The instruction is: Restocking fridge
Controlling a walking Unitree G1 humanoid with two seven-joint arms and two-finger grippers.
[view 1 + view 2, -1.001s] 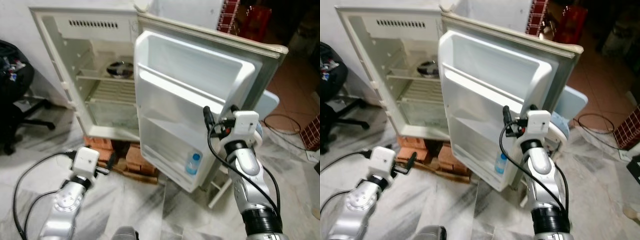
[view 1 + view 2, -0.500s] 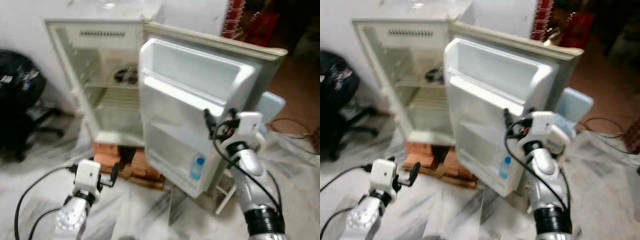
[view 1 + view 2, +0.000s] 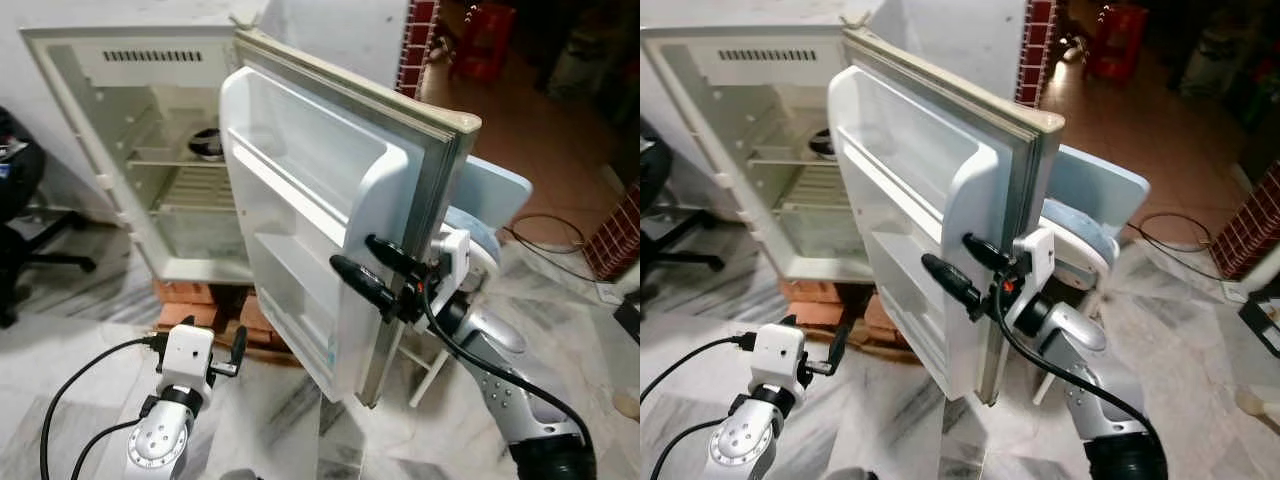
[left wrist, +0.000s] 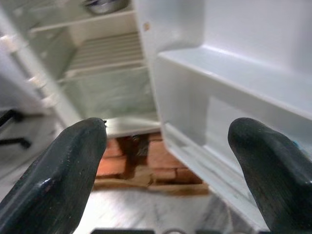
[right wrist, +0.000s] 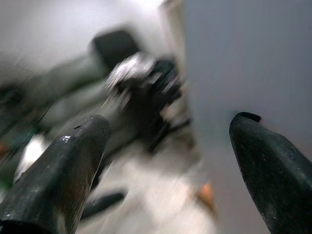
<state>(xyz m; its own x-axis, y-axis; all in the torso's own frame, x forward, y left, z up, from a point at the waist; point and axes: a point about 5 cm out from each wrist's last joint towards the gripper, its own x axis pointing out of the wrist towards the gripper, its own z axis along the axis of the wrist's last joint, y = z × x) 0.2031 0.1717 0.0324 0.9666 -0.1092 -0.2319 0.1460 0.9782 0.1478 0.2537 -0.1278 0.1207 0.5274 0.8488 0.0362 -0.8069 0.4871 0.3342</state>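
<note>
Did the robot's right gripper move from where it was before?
Yes. The right gripper was in front of the fridge door's inner shelves; now its open fingers sit at the door's outer edge, both on the inner side.

One open fridge [image 3: 130, 150], one fridge door [image 3: 310, 200], one metal bowl [image 3: 207, 143], one pale blue chair [image 3: 490, 195], two end effectors

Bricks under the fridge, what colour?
Reddish-orange bricks, clearest in the left wrist view.
</note>
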